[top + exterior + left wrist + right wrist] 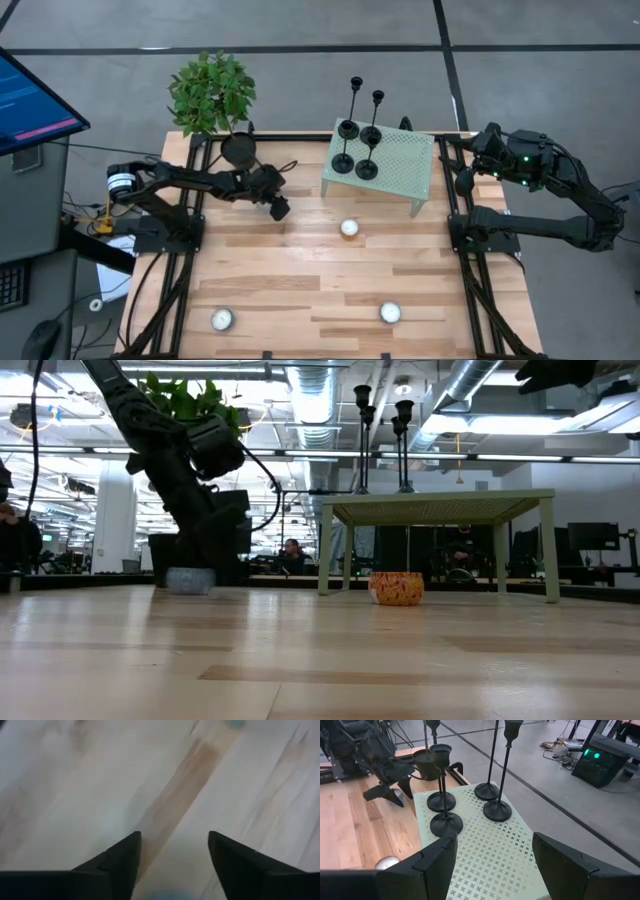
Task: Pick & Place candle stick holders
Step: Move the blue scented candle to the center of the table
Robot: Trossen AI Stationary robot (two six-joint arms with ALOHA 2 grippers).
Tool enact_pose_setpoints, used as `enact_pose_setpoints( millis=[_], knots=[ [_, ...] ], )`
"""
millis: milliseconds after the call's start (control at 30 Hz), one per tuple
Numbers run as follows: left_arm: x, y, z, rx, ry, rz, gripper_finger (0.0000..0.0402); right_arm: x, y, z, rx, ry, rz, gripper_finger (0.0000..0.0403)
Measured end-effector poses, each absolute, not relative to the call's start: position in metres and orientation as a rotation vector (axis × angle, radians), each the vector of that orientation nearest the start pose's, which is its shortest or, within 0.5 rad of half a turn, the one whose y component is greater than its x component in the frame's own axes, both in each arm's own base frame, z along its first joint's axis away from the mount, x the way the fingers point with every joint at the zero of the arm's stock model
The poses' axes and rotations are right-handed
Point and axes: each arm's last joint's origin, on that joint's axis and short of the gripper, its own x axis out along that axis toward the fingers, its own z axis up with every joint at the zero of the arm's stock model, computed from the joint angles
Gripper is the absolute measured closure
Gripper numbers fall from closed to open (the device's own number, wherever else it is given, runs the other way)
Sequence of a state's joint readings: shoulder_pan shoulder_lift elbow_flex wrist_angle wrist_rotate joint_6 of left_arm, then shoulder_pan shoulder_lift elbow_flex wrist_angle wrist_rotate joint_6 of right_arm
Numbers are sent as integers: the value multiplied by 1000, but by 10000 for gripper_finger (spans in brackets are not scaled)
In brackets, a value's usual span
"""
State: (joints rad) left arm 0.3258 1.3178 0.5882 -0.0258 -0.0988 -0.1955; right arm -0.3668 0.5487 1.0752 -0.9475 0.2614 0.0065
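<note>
The candlesticks (356,130) stand in a tight cluster of four on the left half of a pale green perforated stand (400,160) at the back of the wooden counter (300,280). All four are upright, long axes vertical, disc bases flat on the stand and cups pointing up; none leans. In the right wrist view the two farther stems run out of the picture, so their tops are cut off.

At left, the left pincer (279,208) hangs low over the counter in front of a potted plant (212,95), fingers spread wide with nothing between them. Its own camera shows blurred wood grain and blue-green blurs at the top and bottom edges.

Four tealights (349,228) lie on the open counter.

At right, the right pincer (492,865) hovers over the stand's right side, fingers wide apart and empty.
</note>
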Motion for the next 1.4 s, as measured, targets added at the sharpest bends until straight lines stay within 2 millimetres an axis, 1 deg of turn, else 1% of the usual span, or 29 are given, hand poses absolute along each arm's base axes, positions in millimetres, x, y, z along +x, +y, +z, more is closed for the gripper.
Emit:
enact_pose_setpoints(
  millis=[133,233,400,567,733,800,867,967,1100,1267,1400],
  knots=[
    [233,79,178,-300,691,455,217,56,-30,376,32,433,-620,154],
    [233,73,184,-294,669,427,250,56,-30,376,32,439,-620,154],
    [233,63,192,-270,636,405,292,56,-30,376,32,438,-620,154],
    [232,58,196,-266,616,394,312,56,-30,376,32,442,-619,154],
    [233,53,198,-269,610,380,313,56,-30,375,28,444,-618,154],
    [233,50,199,-260,609,321,304,56,-30,376,27,444,-618,154],
    [232,45,206,-255,585,234,286,56,-30,376,25,444,-617,154],
    [225,37,219,-247,534,180,247,56,-30,376,25,444,-616,154],
    [211,31,234,-216,502,140,184,56,-29,375,28,444,-600,154],
    [194,26,236,-178,577,121,106,57,-29,375,23,446,-591,154],
    [188,27,231,-152,646,150,60,57,-29,375,22,447,-591,154]
  ],
)
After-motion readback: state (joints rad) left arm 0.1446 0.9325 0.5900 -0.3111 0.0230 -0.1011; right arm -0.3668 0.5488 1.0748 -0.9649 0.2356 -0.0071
